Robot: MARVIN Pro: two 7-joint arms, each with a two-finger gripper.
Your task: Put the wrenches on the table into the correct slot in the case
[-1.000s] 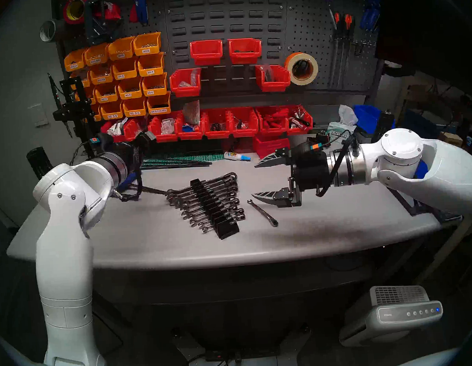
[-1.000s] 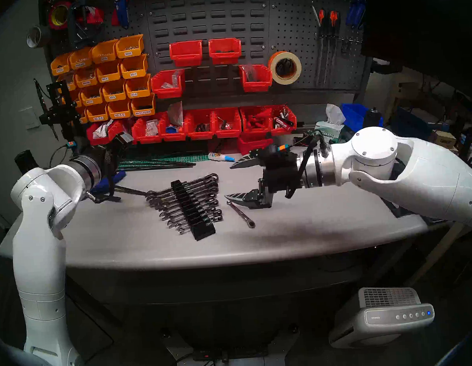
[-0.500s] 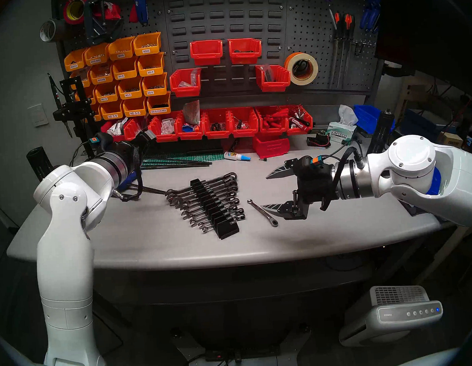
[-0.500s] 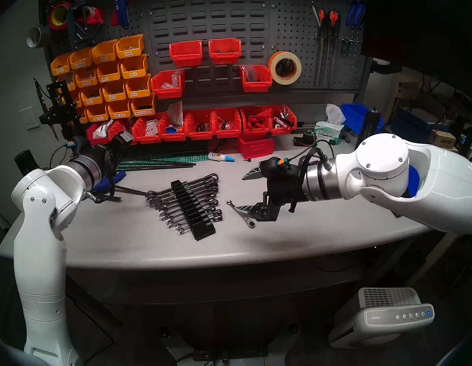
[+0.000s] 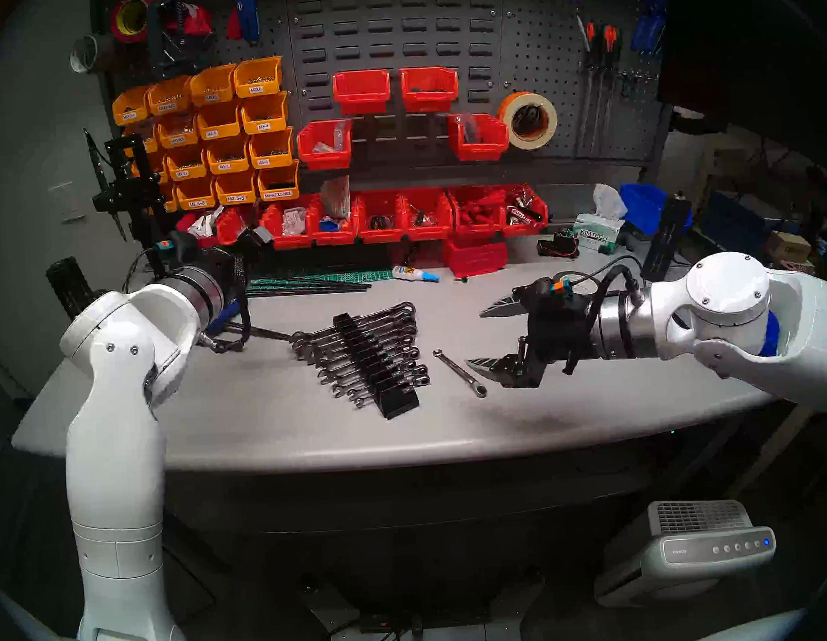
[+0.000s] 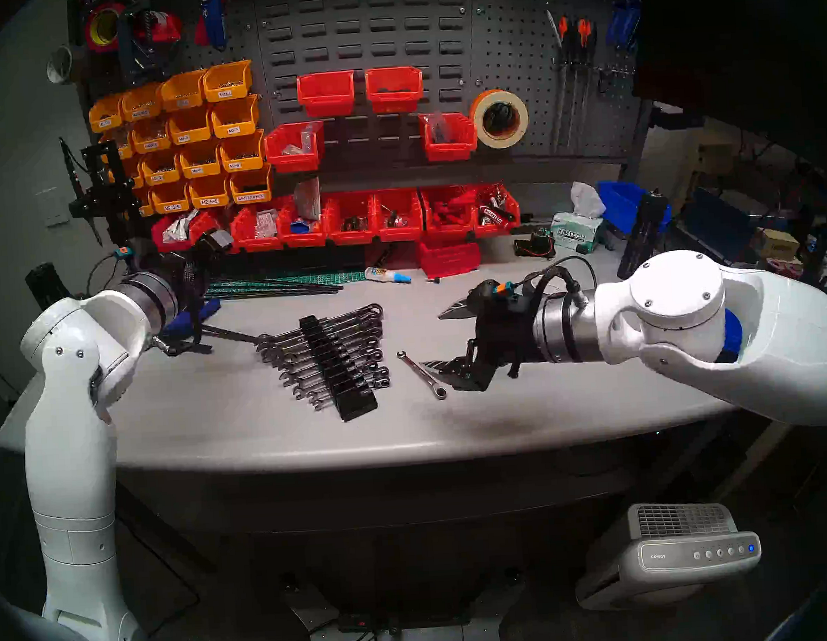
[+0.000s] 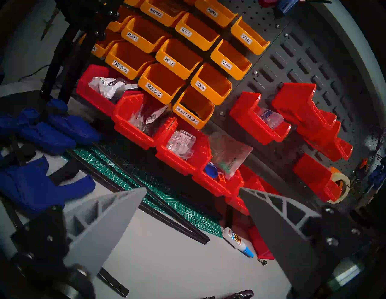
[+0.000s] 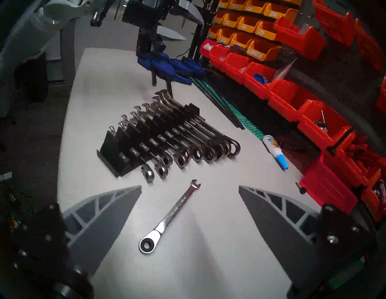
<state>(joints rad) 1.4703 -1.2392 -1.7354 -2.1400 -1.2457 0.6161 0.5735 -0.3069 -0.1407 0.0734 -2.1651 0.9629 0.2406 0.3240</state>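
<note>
Loose wrench (image 8: 170, 216) flat on tabletop (image 8: 208, 261), just right of rack (image 8: 123, 154), ring end nearest the front edge. Right claw (image 8: 190, 210) released, jaws wide, hovering above, wrench framed between its fingers, no contact. Left claw (image 7: 189, 210) released, empty, aimed at the red bins (image 7: 133, 127), well apart from wrench.

dark pegboard wall (image 5: 531, 64), orange bins (image 5: 216, 131), red bins (image 5: 395, 217)

"KIMTECH" on tissue box (image 5: 599, 237); "M2.5-5", "M3-8" on yellow bins (image 7: 183, 69).
</note>
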